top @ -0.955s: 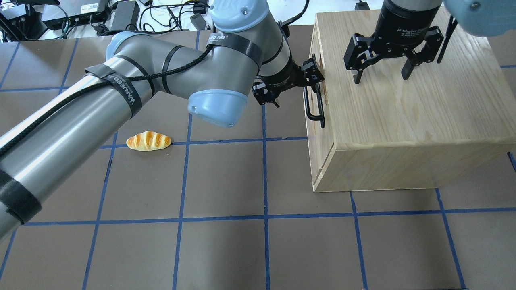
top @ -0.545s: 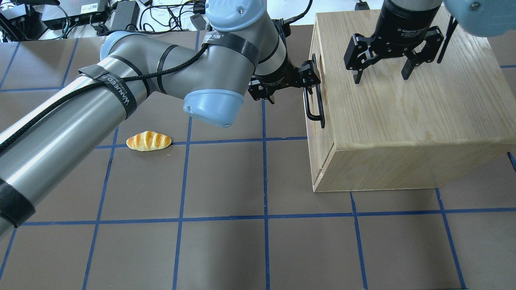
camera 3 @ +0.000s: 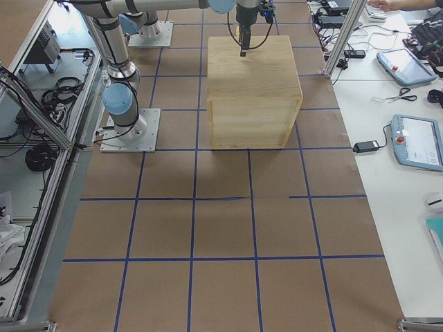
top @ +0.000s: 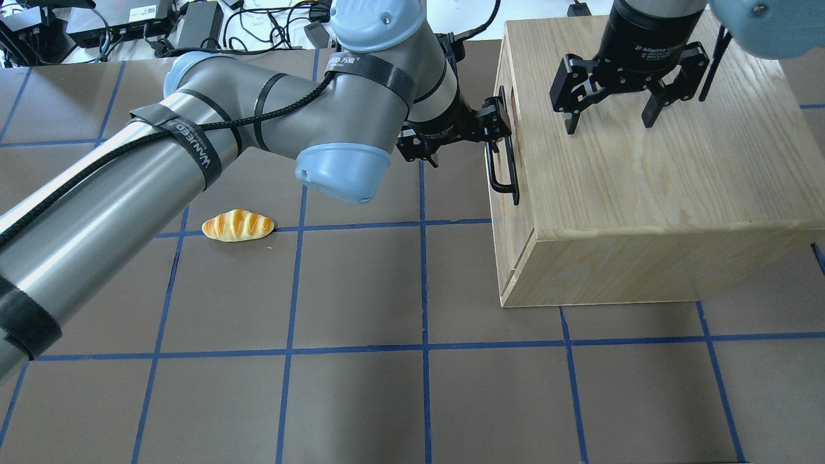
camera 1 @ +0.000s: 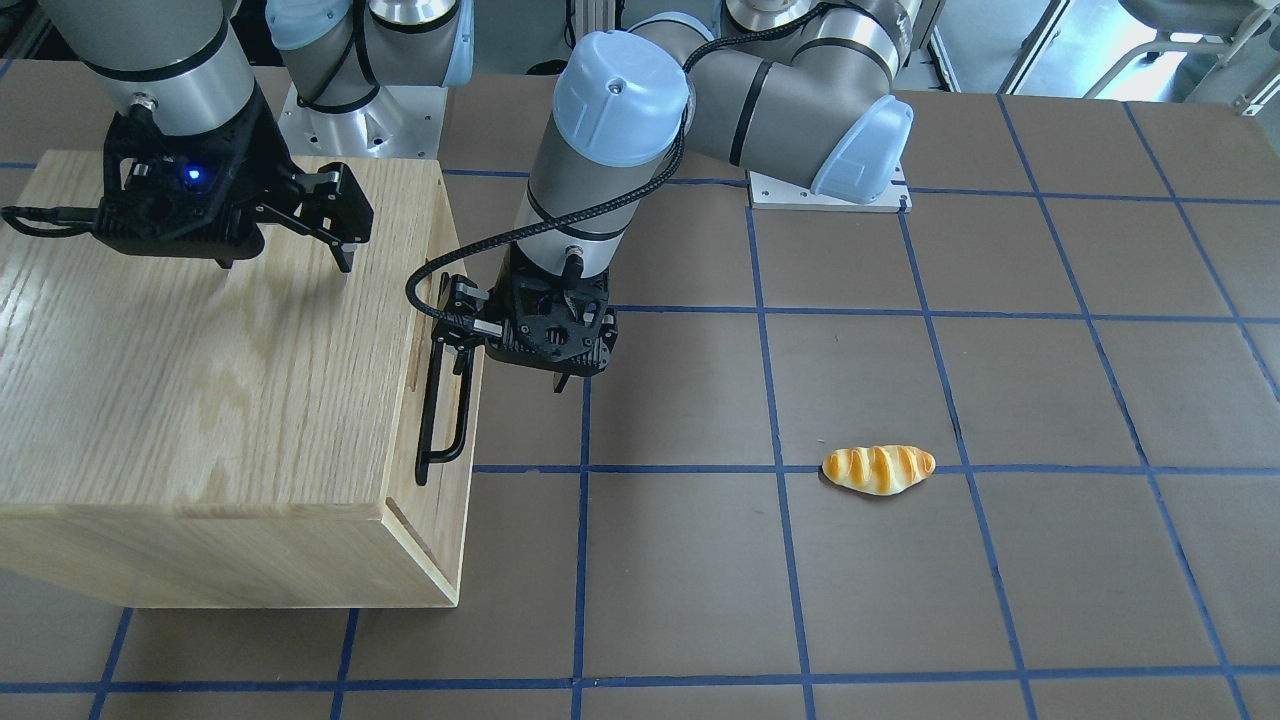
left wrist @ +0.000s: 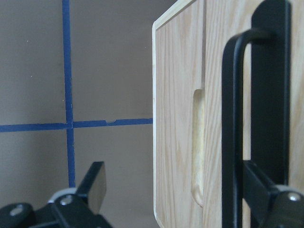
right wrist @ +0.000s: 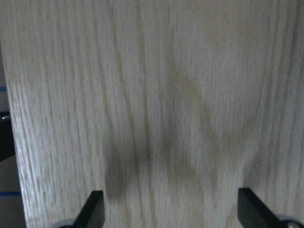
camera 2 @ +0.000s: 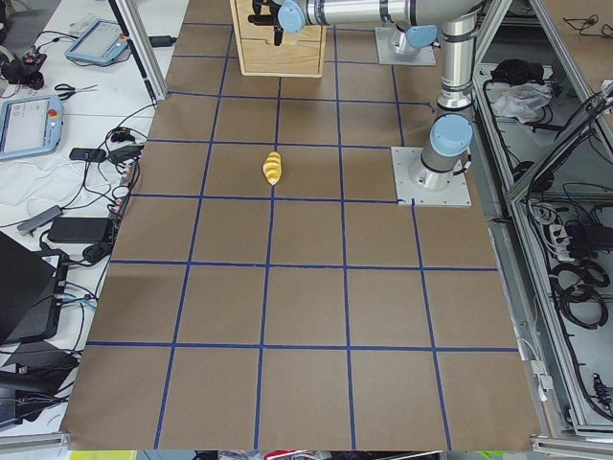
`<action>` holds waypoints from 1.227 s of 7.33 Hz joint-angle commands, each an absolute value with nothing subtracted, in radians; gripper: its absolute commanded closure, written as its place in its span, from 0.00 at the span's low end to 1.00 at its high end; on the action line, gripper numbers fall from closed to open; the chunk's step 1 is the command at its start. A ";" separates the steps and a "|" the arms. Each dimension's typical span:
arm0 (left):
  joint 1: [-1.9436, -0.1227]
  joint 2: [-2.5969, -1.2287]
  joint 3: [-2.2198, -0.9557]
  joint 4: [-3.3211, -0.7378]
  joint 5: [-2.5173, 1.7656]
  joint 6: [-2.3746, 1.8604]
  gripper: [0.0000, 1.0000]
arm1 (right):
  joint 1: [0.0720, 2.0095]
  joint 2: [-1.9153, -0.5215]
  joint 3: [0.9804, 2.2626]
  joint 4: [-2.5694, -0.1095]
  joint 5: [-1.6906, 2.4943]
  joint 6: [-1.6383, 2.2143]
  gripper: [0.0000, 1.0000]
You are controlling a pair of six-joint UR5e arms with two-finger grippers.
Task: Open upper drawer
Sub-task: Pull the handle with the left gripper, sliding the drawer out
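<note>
although the left gripper [left wrist: 180,194] has its jaws wide apart around the black handle [left wrist: 232,118], the upper drawer [left wrist: 175,95] sits shut in the cabinet [top: 644,193]. clamping and pulling remain; the right gripper [top: 609,125] gapes empty above.

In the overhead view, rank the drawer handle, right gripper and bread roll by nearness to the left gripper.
1. Drawer handle: at the left gripper, on the cabinet front.
2. Right gripper: above the cabinet top.
3. Bread roll: on the table, far left.
</note>
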State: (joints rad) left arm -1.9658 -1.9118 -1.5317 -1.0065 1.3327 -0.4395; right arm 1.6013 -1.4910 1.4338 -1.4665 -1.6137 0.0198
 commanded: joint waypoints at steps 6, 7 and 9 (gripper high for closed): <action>-1.859 -1.885 -1.580 -1.029 1.322 -0.304 0.00 | 1.601 -1.491 1.433 -1.466 -1.614 0.018 0.00; -1.844 -1.879 -1.580 -1.029 1.322 -0.290 0.00 | 1.601 -1.491 1.433 -1.466 -1.614 0.018 0.00; -1.812 -1.865 -1.597 -1.031 1.321 -0.255 0.00 | 1.600 -1.491 1.433 -1.466 -1.614 0.020 0.00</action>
State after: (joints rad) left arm -1.8310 -1.8754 -1.5848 -1.0294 1.3221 -0.2726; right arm 1.6012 -1.4910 1.4328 -1.4665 -1.6137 0.0195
